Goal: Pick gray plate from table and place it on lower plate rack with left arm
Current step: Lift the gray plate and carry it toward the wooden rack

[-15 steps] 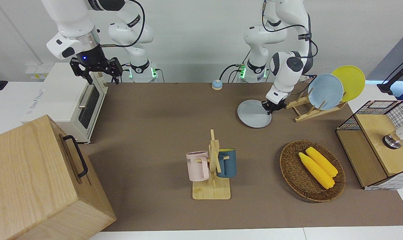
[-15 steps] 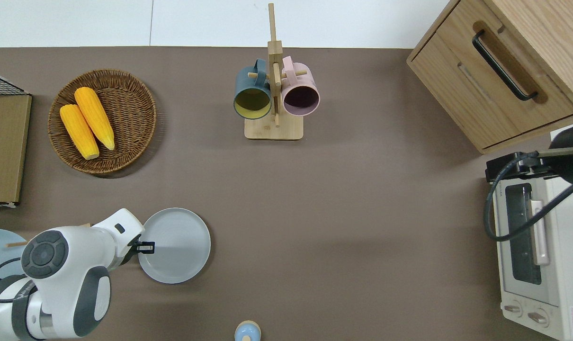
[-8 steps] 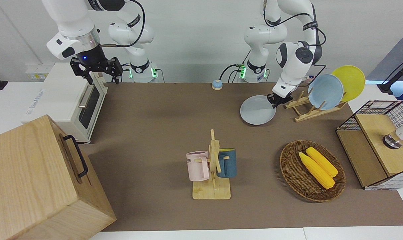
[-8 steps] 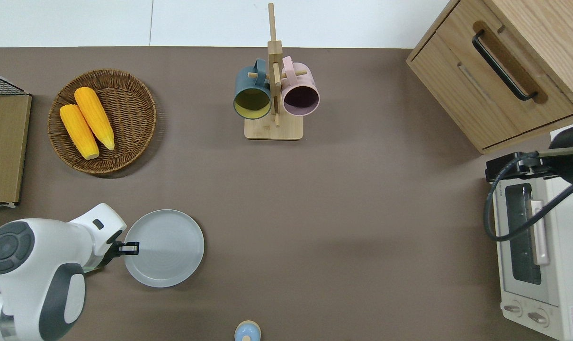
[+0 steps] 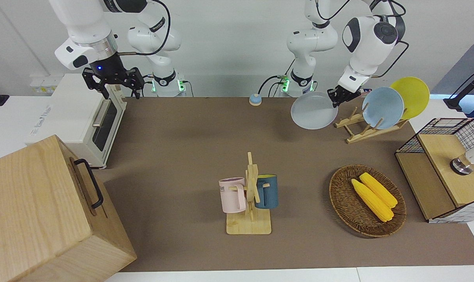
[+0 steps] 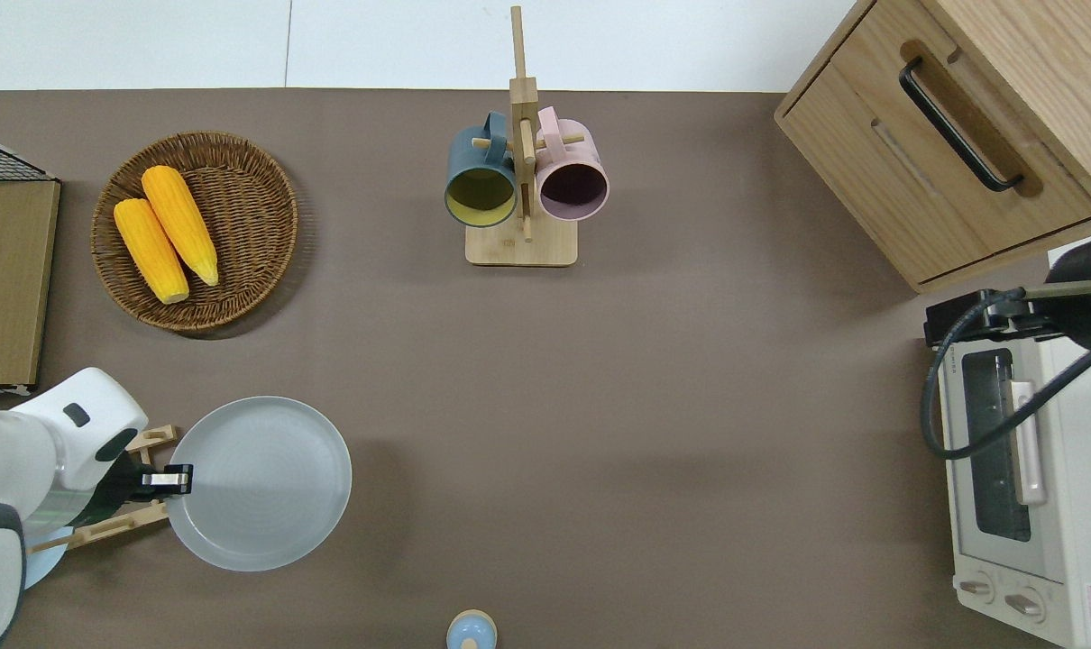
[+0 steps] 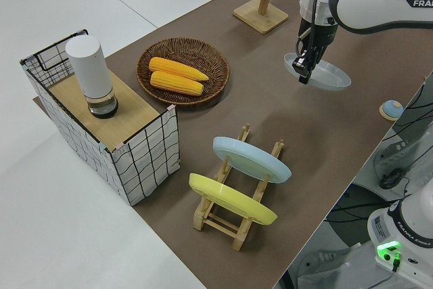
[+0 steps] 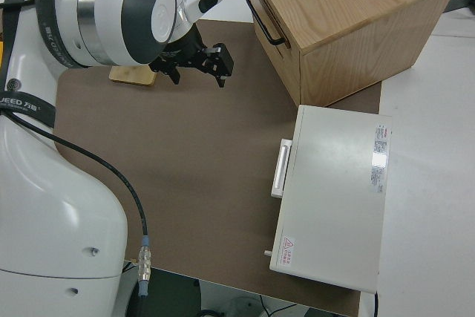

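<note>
Above the tabletop point(image 6: 545, 379), the left gripper point(image 6: 174, 479) pinches the gray plate point(image 6: 259, 483) at its 9 o'clock rim, lifted to clear the lower plate rack point(image 5: 358, 129); right arm parked.

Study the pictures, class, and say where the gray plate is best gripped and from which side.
Grip the gray plate at its thin raised rim, on the edge toward the left arm's end of the table. That edge faces the lower plate rack, and the flat disc offers nothing else to pinch. The left hand is shut on that rim now, with the plate clear of the table.
</note>
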### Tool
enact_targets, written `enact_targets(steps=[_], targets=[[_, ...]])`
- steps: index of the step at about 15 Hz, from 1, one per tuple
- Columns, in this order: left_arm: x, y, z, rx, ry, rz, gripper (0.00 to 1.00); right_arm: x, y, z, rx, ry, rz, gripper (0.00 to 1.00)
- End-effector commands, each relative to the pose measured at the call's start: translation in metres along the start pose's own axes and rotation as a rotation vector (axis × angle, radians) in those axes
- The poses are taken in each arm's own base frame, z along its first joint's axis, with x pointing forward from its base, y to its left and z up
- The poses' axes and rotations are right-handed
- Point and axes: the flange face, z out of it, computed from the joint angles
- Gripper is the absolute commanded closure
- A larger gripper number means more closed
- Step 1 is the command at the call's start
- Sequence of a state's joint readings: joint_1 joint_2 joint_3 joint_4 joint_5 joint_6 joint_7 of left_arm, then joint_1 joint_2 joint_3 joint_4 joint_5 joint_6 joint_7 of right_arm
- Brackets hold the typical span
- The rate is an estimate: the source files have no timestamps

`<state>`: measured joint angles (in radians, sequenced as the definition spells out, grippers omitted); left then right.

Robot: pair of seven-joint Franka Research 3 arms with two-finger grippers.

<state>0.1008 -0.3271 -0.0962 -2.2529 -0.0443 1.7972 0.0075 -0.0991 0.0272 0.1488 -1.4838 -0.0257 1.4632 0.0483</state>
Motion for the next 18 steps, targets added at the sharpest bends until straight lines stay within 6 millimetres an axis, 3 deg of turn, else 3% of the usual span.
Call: enact_targets(steps=[1,4,10,12,14,16,18], targets=[[-0.004,-0.004,-0.018,0.017,-0.02,-0.006,1.0,0.0,-0.001,-0.001,0.004,-0.003,0.003,0.017],[-0.009,-0.016,-0.024,0.136,-0.026,0.001,1.0,0.0,-0.001,-0.001,0.004,-0.003,0.003,0.017],[-0.016,-0.039,-0.058,0.407,-0.03,-0.02,1.0,0.0,-0.001,-0.001,0.004,-0.003,0.003,0.017],[-0.021,-0.036,-0.063,0.544,-0.035,-0.064,1.0,0.0,-0.001,-0.001,0.004,-0.003,0.003,0.017],[-0.023,-0.014,-0.062,0.699,-0.049,-0.073,1.0,0.0,-0.001,-0.001,0.004,-0.003,0.003,0.017],[-0.024,-0.002,-0.06,0.778,-0.05,-0.097,1.0,0.0,-0.001,-0.001,0.004,-0.003,0.003,0.017],[-0.024,-0.004,-0.057,0.811,-0.048,-0.122,1.0,0.0,-0.001,-0.001,0.004,-0.003,0.003,0.017]])
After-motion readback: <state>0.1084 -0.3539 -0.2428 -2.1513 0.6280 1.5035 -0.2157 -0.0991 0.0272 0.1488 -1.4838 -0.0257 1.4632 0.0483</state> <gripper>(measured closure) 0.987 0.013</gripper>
